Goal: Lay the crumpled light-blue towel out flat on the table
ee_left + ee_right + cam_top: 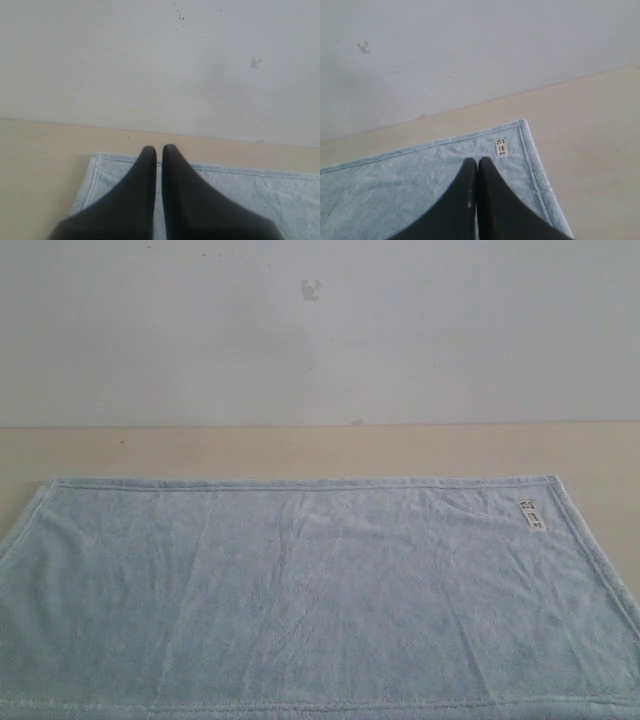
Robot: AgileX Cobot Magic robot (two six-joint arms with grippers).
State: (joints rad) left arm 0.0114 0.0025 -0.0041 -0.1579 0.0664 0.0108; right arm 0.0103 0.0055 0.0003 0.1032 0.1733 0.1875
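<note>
the towel lies spread flat on the table, hem border showing along its far edge, a small white tag near its far right corner, below a grey-white wall.

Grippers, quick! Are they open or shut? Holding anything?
Left gripper: shut, holding nothing.
Right gripper: shut, holding nothing.

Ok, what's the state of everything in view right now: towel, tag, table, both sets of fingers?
towel: spread flat on the table, only faint creases, hems straight.
tag: lying flat, face up, near the towel's far right corner.
table: bare strip showing beyond the towel.
left fingers: shut, nothing held.
right fingers: shut, nothing held.
</note>
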